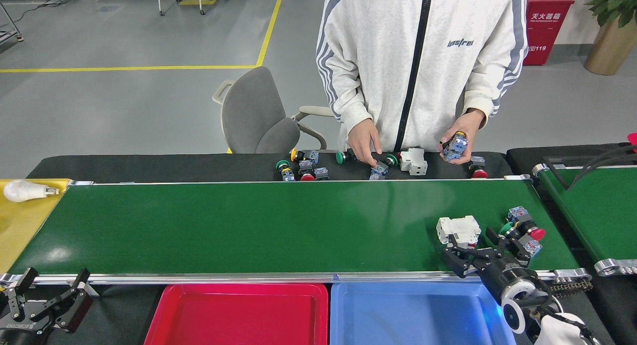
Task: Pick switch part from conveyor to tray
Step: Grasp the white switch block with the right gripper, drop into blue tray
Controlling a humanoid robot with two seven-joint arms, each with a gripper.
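A white block-shaped switch part (458, 229) lies on the right end of the conveyor (249, 225). Just right of it sit push-button switch parts (522, 226) with green and red caps. My right gripper (480, 249) hovers over the belt's near rail, open, its fingertips just in front of the white part and not touching it. Down at the bottom left, below the near rail, my left gripper (50, 291) is open and holds nothing. A red tray (164, 310) and a blue tray (348, 305) sit side by side below the belt's near edge.
A person stands behind the belt; one hand (366, 143) rests among loose switch parts (308, 170) on the black strip, the other hand (460, 136) holds a blue part. A bulb (27, 189) lies on a yellow surface at left. A second green belt (597, 210) is at right.
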